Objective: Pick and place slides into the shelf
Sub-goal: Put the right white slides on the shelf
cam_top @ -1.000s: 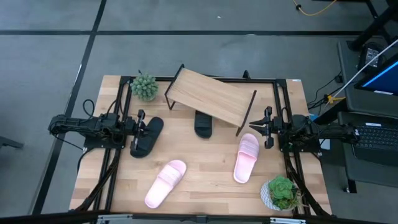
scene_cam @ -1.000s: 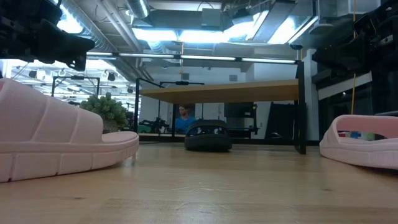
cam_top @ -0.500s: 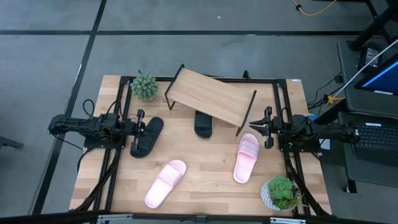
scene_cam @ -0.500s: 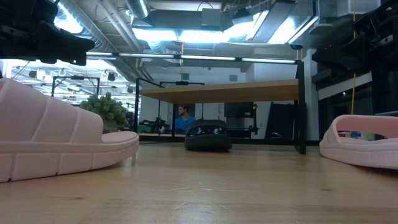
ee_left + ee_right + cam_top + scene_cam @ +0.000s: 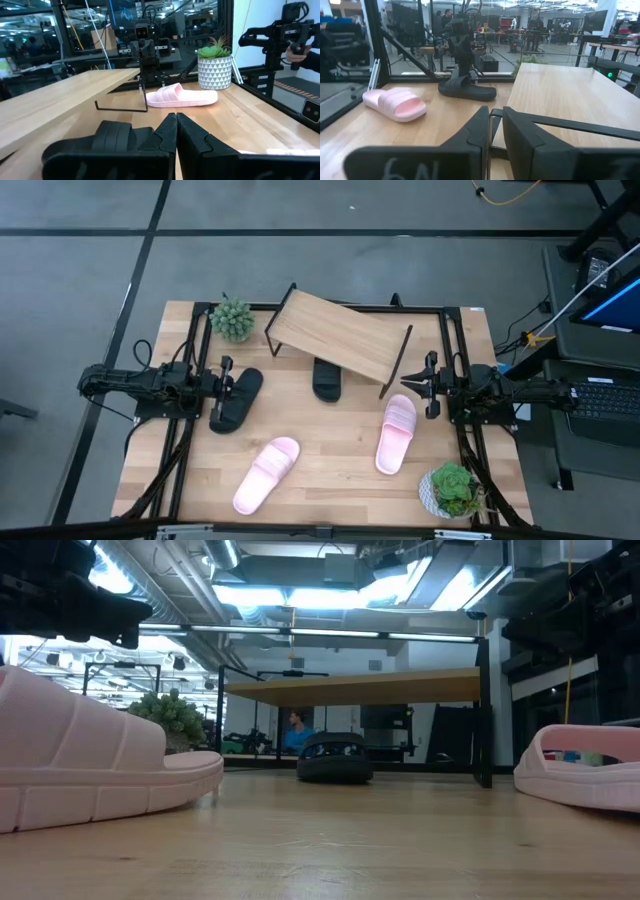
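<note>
The shelf (image 5: 340,335) stands slanted at the table's far middle, and one black slide (image 5: 328,378) lies on the table under it (image 5: 335,760). The other black slide (image 5: 237,400) lies at the left, just under and ahead of my left gripper (image 5: 226,380), which hovers shut above it (image 5: 176,120) without touching it. One pink slide (image 5: 268,475) lies near the front left. The other pink slide (image 5: 397,433) lies at the right, close to my right gripper (image 5: 428,385), which hovers slightly open and empty (image 5: 492,112).
A small green plant (image 5: 232,318) stands at the far left corner and a potted plant (image 5: 450,490) at the near right corner. A black frame rail (image 5: 190,380) runs along the table's left and right sides. Bare wood lies between the two pink slides.
</note>
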